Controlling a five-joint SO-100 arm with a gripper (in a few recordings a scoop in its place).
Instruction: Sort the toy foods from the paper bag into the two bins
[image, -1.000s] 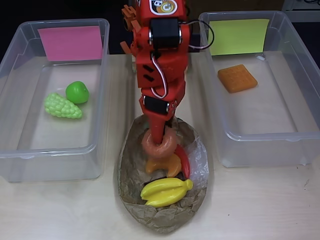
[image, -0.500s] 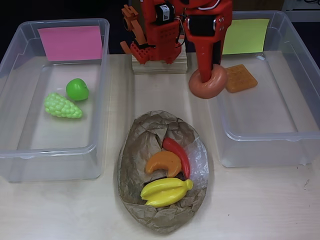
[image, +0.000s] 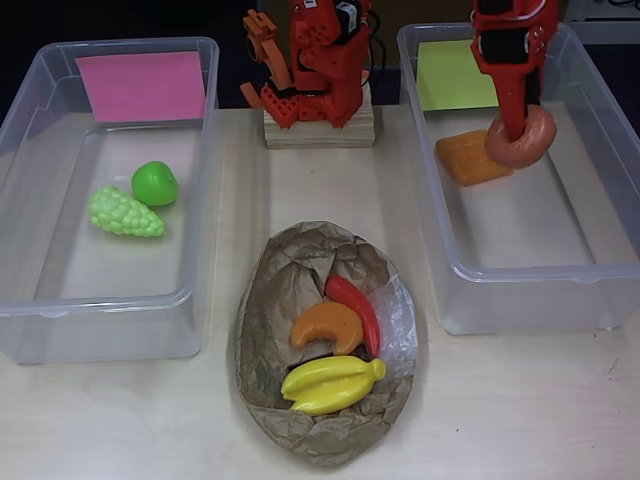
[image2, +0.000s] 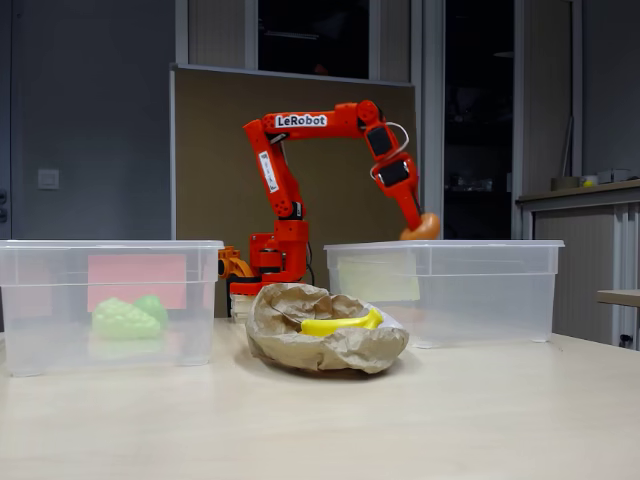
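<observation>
From above, we see our gripper (image: 517, 128) pinching the brown donut (image: 521, 137), a smooth round ring, over the bin with the yellow-green label (image: 600, 120). So we think we are at the drop-off step: the donut hangs above the floor of this clear plastic tub, just beside the flat, bumpy orange waffle (image: 473, 158) that lies there. Next we would need to let the jaws go wide so the donut falls in, and then go back for more. The crumpled paper bag (image: 275, 300) lies in the middle, wrinkly and brown with a shiny clear patch, and it holds the curved orange croissant (image: 328, 327), the thin red chili (image: 356, 309) and the smooth yellow bananas (image: 332, 384). The bin with the pink label (image: 30, 110) holds the round green apple (image: 154, 184) and the knobbly pale green grapes (image: 124, 212), which touch each other. From the side, we see the red arm (image2: 320, 121) reach up and over, and the gripper (image2: 415, 224) holds the donut (image2: 424, 228) just above the rim of the right bin (image2: 500, 290). The bag (image2: 330, 350) sits low between the tubs with the bananas (image2: 338, 324) peeking out, and the grapes (image2: 118, 318) show through the left bin (image2: 40, 300)
</observation>
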